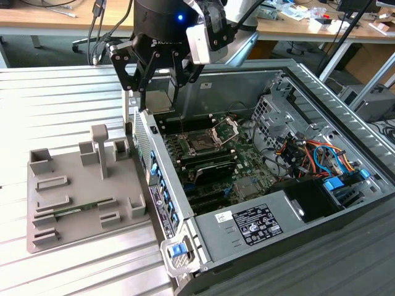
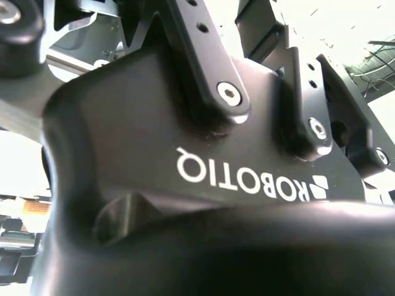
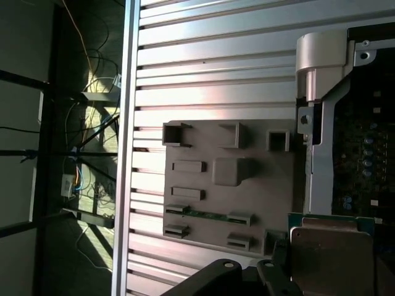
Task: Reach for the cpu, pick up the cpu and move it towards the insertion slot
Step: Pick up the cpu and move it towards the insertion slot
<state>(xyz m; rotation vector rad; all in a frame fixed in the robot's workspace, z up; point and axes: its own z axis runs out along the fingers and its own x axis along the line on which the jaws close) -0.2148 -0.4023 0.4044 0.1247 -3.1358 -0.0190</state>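
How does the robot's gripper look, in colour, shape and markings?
The gripper is matte black, with jointed bar-link fingers pinned by silver bolts. White lettering marks its body in the second wrist view. A blue light glows on the black wrist above, beside a white-grey box; black cables hang nearby.

Even, bright daylight fills the exterior view. In the second wrist view, the black matte gripper body (image 2: 185, 185) blurs close up against blown-out white background.

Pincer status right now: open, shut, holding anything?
Pincer: shut on the cpu, raised above the case edge, short of the insertion slot.
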